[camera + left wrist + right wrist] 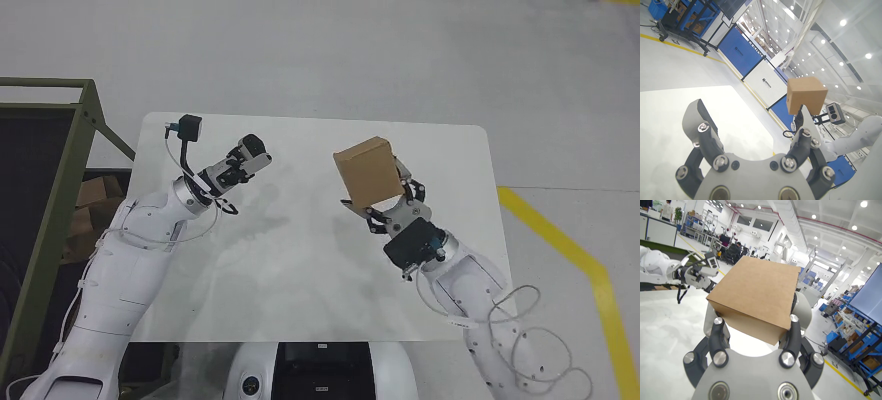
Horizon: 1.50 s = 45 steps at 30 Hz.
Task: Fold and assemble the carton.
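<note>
Brown cardboard cube carton [757, 291], clamped at its lower end by right gripper [392, 205], raised above glossy white rounded tabletop [300, 270]. Well apart, facing it: left gripper [751, 106], splayed wide, empty. Beyond gripper: grey workshop floor, yellow line [570, 250].

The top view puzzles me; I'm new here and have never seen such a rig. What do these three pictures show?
It is a robot with two arms, working at a white table. The top view looks down from a camera above its arms. The other two pictures come from a camera on each wrist, so each shows that arm's own pincer up close. The right pincer is shut on a brown box, holding it above the table. The left pincer is open, holds nothing and is apart from the box.
</note>
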### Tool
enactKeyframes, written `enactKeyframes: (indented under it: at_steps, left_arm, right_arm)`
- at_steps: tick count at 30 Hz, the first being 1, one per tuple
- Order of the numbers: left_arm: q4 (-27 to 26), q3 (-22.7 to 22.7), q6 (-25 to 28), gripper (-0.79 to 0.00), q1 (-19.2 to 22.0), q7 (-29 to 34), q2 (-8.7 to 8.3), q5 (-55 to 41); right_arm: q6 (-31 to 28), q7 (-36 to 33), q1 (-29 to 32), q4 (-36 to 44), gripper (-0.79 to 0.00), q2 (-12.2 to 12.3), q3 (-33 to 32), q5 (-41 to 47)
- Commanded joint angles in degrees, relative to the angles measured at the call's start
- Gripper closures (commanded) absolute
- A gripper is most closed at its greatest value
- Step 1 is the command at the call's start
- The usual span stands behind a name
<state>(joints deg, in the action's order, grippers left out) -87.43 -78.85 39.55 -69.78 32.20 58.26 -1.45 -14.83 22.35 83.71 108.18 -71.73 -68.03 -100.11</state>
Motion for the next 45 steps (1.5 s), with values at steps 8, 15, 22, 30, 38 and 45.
enactKeyframes:
  at_steps: [8,15,22,30,38,45]
  left_arm:
    - [0.0,0.0,0.0,-0.785,0.0,0.0,0.0,0.0]
    - [0.0,0.0,0.0,-0.785,0.0,0.0,0.0,0.0]
    - [0.0,0.0,0.0,-0.785,0.0,0.0,0.0,0.0]
    - [0.0,0.0,0.0,-0.785,0.0,0.0,0.0,0.0]
    - [0.0,0.0,0.0,-0.785,0.0,0.0,0.0,0.0]
    - [0.0,0.0,0.0,-0.785,0.0,0.0,0.0,0.0]
  right_arm:
    - [3.1,-8.2,0.9,-5.6,0.0,-1.0,4.6,5.7]
    - [5.7,-9.9,0.5,-6.9,0.0,-1.6,5.4,10.8]
    - [5.7,-9.9,0.5,-6.9,0.0,-1.6,5.4,10.8]
    - [9.7,-13.9,0.8,-7.2,0.0,-1.8,7.3,4.3]
    - [18.2,-19.3,-1.3,-13.8,0.0,-3.7,13.6,3.7]
    - [24.3,-18.4,-2.6,-19.1,0.0,-5.4,17.4,6.5]
